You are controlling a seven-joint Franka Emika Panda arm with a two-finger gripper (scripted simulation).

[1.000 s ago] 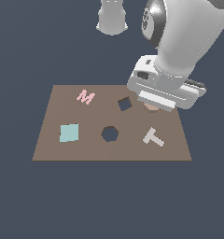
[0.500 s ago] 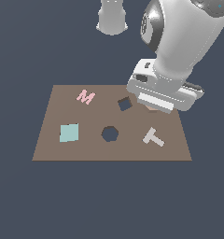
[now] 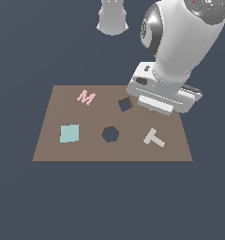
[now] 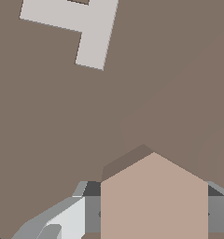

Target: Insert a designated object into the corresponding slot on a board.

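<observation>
The tan hexagon piece (image 4: 153, 200) sits between my gripper's fingers in the wrist view. My gripper (image 4: 153, 207) is shut on it, with a dark pad (image 4: 91, 205) against each of its sides. It is over the brown board (image 3: 53, 150), at the back on the exterior view's right, where the arm's hand (image 3: 163, 91) hides the fingers and the piece. The dark navy hexagon slot (image 3: 110, 134) lies in the board's front middle, toward the exterior view's left of the hand. It does not show in the wrist view.
A grey T piece (image 3: 154, 138) lies in front of the hand and shows in the wrist view (image 4: 81, 23). A dark tilted square hole (image 3: 125, 104) is beside the hand. A pink M (image 3: 86, 97) and a teal square (image 3: 69, 133) lie on the board's left half.
The arm and hand have hardly moved. The pieces on the board stay where they were.
</observation>
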